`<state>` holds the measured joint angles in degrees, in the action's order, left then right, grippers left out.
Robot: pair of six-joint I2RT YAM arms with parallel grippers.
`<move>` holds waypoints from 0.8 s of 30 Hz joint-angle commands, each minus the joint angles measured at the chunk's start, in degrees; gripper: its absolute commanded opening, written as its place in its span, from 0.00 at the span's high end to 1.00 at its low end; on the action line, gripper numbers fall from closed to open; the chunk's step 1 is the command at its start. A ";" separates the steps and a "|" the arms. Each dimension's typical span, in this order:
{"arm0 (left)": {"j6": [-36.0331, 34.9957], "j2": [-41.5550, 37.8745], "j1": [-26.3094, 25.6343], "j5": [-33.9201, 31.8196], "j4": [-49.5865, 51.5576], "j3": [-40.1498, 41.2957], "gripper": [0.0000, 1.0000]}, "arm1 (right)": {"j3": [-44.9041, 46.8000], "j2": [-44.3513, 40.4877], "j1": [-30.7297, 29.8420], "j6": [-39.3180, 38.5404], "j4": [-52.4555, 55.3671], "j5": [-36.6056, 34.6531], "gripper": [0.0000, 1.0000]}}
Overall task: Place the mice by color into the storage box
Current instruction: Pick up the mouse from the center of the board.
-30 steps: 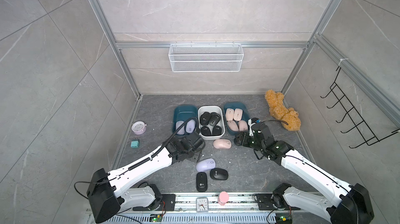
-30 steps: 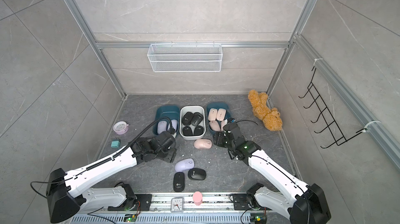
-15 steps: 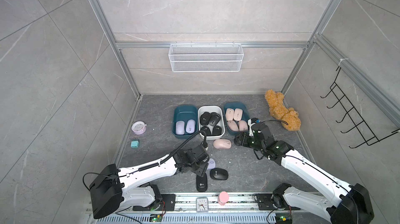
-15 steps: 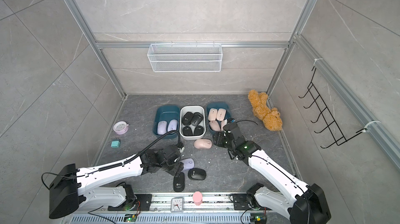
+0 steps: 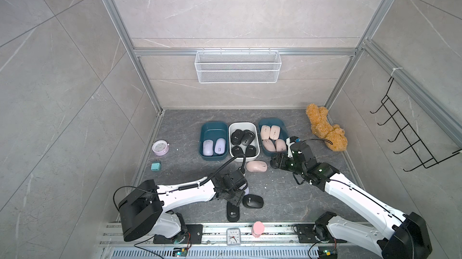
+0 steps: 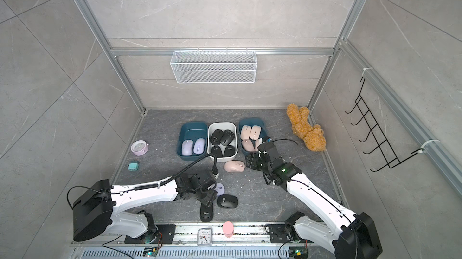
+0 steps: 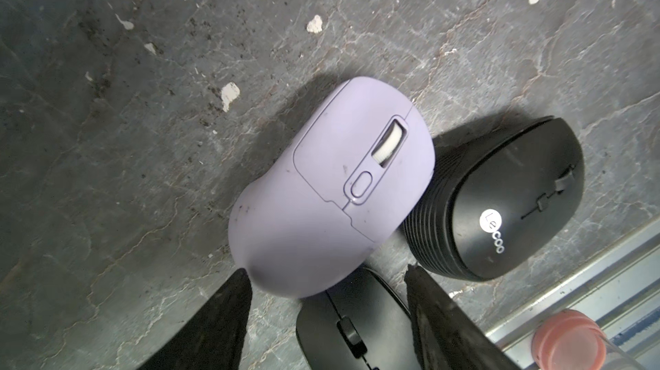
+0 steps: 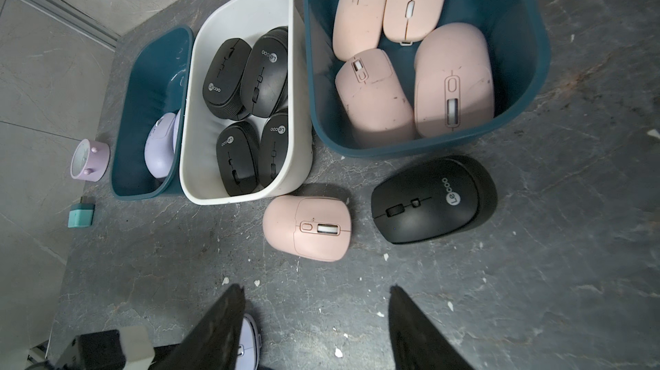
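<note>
Now the left gripper (image 7: 326, 279) lines up on the lilac mouse (image 7: 332, 186).
Its jaws stand open astride the mouse's rear on the floor (image 7: 143, 136); best close squarely, clear of the black mouse (image 7: 500, 200) touching it. The right gripper (image 8: 316, 289), open and empty, hovers short of the pink mouse (image 8: 307, 227).

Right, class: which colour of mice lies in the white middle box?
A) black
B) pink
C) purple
A: the white box holds four black mice; the pink and purple ones lie in the blue boxes on either side.
</note>
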<state>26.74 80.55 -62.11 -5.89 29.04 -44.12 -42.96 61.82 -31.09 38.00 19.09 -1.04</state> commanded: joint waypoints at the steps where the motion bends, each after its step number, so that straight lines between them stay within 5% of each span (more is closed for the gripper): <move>1: -1.82 1.41 -0.17 -1.05 -0.48 -2.62 0.29 | -0.41 0.73 0.19 0.62 -0.02 0.07 0.35; 24: -4.98 6.90 3.45 -3.86 -2.49 -4.37 0.28 | -1.02 2.71 0.24 1.10 -0.90 1.06 0.35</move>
<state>23.35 86.67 -59.64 -8.60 27.68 -46.96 -42.96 63.94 -31.09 38.02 19.05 -0.58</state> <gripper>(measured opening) 0.721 0.653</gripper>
